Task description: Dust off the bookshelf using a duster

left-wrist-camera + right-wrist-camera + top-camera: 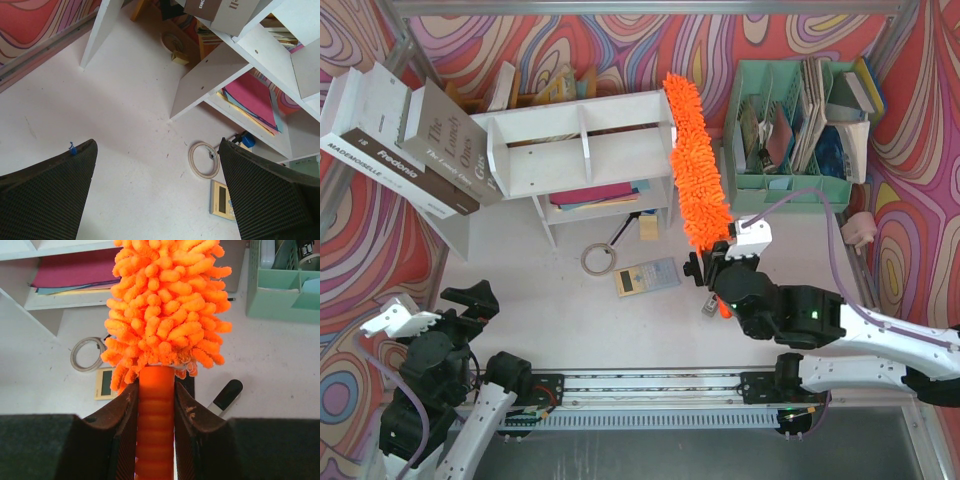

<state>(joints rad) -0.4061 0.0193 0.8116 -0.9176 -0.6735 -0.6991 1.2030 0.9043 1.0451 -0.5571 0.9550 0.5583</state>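
Note:
The white bookshelf (582,150) stands at the back centre, with coloured sheets on its lower tier; it also shows in the left wrist view (210,80) and the right wrist view (45,300). My right gripper (712,270) is shut on the orange handle (155,415) of the duster (694,160). The fluffy orange head slants up along the shelf's right end, its tip by the top right corner. It fills the upper middle of the right wrist view (167,305). My left gripper (468,302) is open and empty at the near left, over bare table (156,197).
Large books (405,145) lean on the shelf's left end. A mint green organizer (800,125) with papers stands at the back right. A tape ring (597,259), a small calculator (647,277) and a black-handled tool (226,396) lie on the table before the shelf.

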